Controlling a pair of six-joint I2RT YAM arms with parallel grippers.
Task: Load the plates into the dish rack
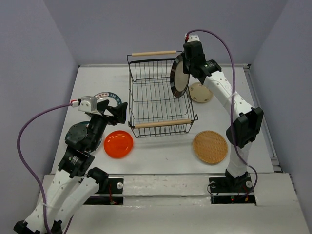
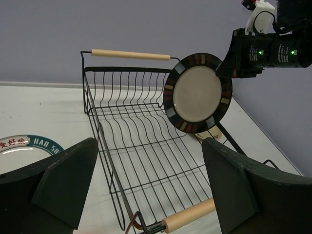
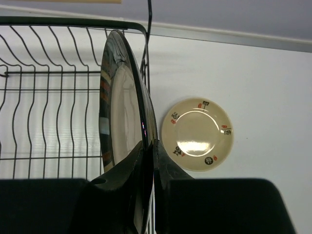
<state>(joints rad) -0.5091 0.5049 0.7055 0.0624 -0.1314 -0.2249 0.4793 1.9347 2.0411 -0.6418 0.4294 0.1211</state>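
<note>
1. Okay, right pincer (image 3: 149,146) is clenching on the rim of the round black-rimmed white-centred plate (image 1: 179,77), holding it upright on edge.
2. That plate is hanging at the right side of the black wire dish rack with two pale wooden handle bars (image 1: 130,92), toward its far end, with its face turning inward. Cannot tell whether the lower edge is touching the wires.
3. Left pincer (image 2: 150,146) is sitting released, jaws wide and grasping nothing, hovering by the rack's near left corner.
4. Other plates are lying flat on the white counter (image 1: 161,156):
   - The glossy orange round plate (image 1: 118,144) is lying just off the rack's near left corner.
   - The tan woven-look round plate (image 1: 210,146) is lying off the near right corner.
   - The small beige patterned plate (image 3: 197,134) is lying just beside the rack's right wall.
   - The white plate with dark teal printed rim (image 1: 105,96) is lying left of the rack, partly hidden by the left arm.
5. Handling, judging by looks: the held plate is looking glazed and stiff, so it is likely slippery and prone to chipping. A thin pinch on the rim is giving little hold, so a fast move is risking a swing or a slip.
6. Hold point: gripping the rim, as now, is leaving the lower edge free for dropping between wires.
7. Nothing is resting in the rack yet, so this is looking like the first placement.
</note>
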